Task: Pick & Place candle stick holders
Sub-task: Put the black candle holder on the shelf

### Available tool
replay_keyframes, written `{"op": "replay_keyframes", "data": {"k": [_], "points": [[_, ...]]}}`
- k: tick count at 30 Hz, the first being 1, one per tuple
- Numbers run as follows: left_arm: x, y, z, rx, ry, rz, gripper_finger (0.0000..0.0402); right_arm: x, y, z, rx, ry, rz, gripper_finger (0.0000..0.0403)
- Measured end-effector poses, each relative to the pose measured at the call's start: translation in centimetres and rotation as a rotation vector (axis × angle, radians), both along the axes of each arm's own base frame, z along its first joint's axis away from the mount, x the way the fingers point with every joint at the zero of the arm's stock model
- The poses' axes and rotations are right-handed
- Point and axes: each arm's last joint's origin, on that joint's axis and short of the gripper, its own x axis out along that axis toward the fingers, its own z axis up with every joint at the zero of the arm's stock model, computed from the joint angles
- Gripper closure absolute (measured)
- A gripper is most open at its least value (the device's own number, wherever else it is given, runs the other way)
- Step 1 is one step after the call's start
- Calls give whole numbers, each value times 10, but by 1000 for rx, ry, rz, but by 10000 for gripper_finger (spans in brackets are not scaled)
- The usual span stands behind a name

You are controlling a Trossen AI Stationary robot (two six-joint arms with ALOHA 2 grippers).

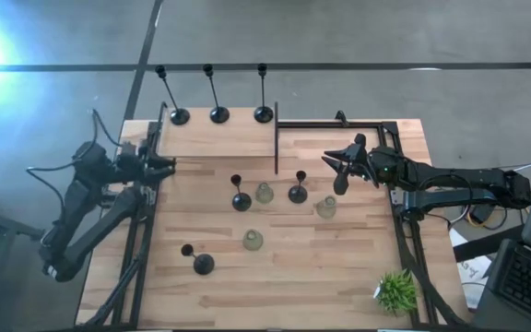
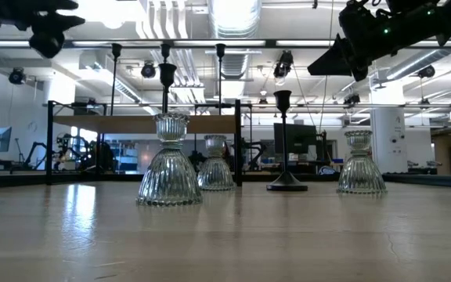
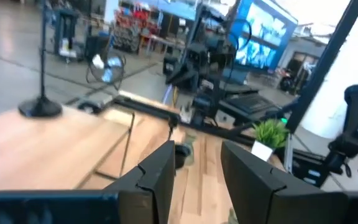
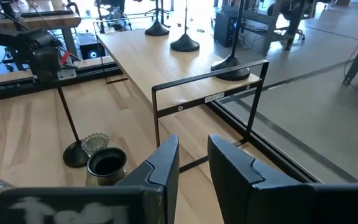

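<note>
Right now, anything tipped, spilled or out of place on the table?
Nothing stands out. Three tall black candle stick holders stand upright in a row at the far edge; three more tall black ones and three glass holders are upright mid-table. The potted plant sits upright at the near right corner.

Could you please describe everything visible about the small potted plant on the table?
The potted plant is a small tuft of spiky bright-green leaves, standing upright at the table's near right corner, by the black frame rail. Its pot barely shows from above; the left wrist view shows a pale pot beneath the leaves. Nothing touches it; the nearest glass holder and both grippers are well clear.
</note>
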Motion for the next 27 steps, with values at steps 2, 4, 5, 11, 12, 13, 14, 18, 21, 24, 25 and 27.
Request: {"op": "replay_keyframes", "data": {"k": [2,4,5,11,12,13,14,18,21,24,25,27], "points": [[1,0,-3,15,-10,-17,266,0,0,0,3,-1,-1,320],[1,-1,-2,59,-33,-35,266,0,0,0,4,-1,0,319],[2,-1,-2,74,-38,-51,266,0,0,0,3,-1,0,319],[5,-2,-6,162,-36,-119,266,0,0,-1,4,3,0,329],[6,-3,-7,167,-33,-134,266,0,0,-2,4,3,0,331],[7,-3,-9,164,-29,-150,266,0,0,-2,4,3,0,332],[8,-3,-11,166,-25,-160,266,0,0,-2,5,3,0,333],[13,-4,-18,167,-10,-190,267,0,0,-2,8,2,-1,333],[18,-5,-23,184,3,-185,269,0,0,-2,11,1,-2,329],[23,-6,-26,198,16,-184,271,0,0,-2,11,2,-2,324],[25,-7,-27,202,22,-175,271,0,0,-2,11,2,-2,323],[30,-7,-28,223,29,-154,271,0,0,-2,11,2,-2,320]]}}
